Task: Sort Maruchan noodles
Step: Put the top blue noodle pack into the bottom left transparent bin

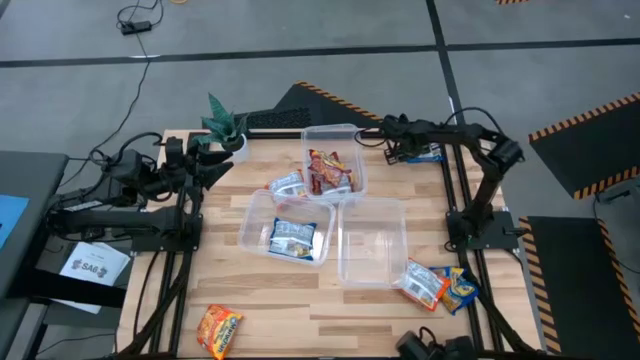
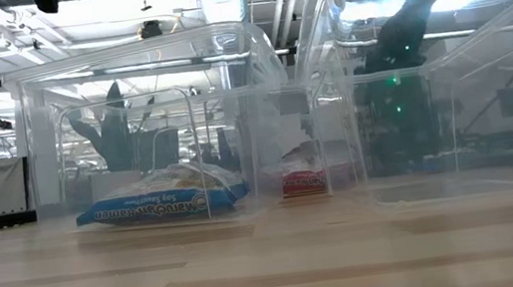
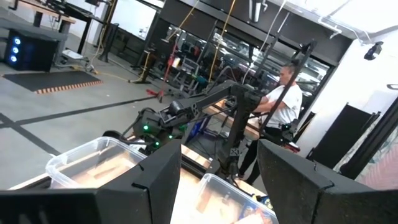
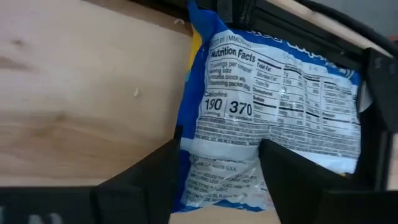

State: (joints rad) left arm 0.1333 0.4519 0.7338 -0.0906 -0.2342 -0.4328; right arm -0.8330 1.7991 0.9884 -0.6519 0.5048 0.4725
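The Maruchan noodles are scattered. Red packets [image 1: 330,172] fill the far clear bin [image 1: 352,132]. A blue-white packet [image 1: 293,238] lies in the left bin [image 1: 250,215] and shows in the low view [image 2: 160,205]. My right gripper [image 4: 219,177] is open at the table's far right. It hovers over a blue packet [image 4: 280,106] lying label-up [image 1: 426,154]; one finger stands beside its long edge, the other over it. My left gripper [image 3: 219,180] is open and waits by the plant [image 1: 225,130].
A third clear bin [image 1: 345,270] stands near the middle. Loose packets lie between the bins [image 1: 288,185], at the near right [image 1: 424,285] [image 1: 461,290] and at the near left [image 1: 218,330]. A person [image 3: 283,102] stands beyond the table.
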